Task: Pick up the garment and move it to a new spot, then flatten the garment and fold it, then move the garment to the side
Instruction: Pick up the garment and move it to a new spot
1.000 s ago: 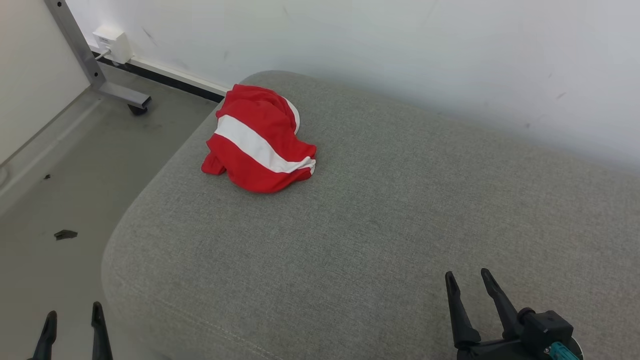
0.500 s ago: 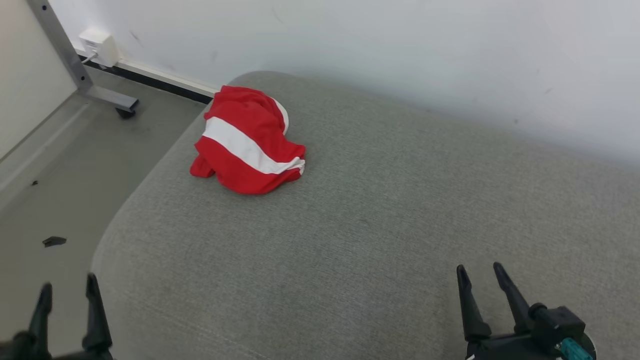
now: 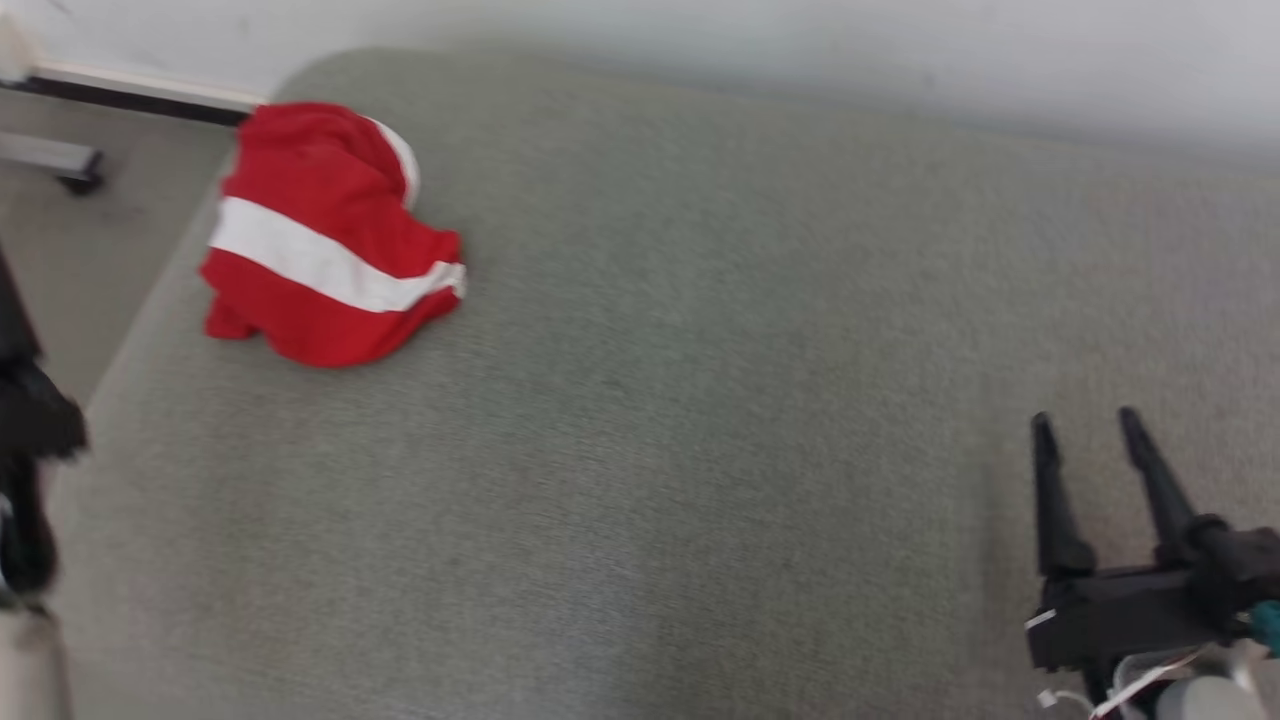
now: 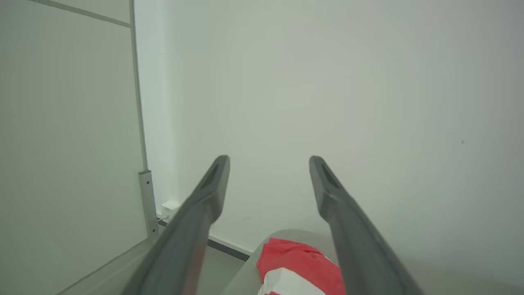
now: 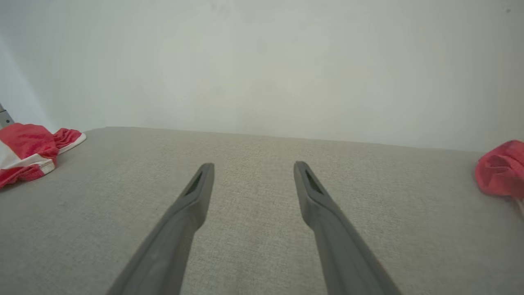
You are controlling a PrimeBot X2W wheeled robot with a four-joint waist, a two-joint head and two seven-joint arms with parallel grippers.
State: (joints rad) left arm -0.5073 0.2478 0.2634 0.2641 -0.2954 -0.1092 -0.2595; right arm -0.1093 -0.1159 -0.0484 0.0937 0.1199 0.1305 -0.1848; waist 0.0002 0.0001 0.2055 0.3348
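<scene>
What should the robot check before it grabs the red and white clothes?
1. Open left tool: ok.
2. Open right tool: ok.
3. Nothing on top of the red-and-white garment lying on the grey cushion: ok.
4. A tool touching the garment: not ok, both are apart from it.
5. Garment flat: not ok, crumpled.
6. What the other red cloth at the right wrist view's edge is: cannot tell.
</scene>
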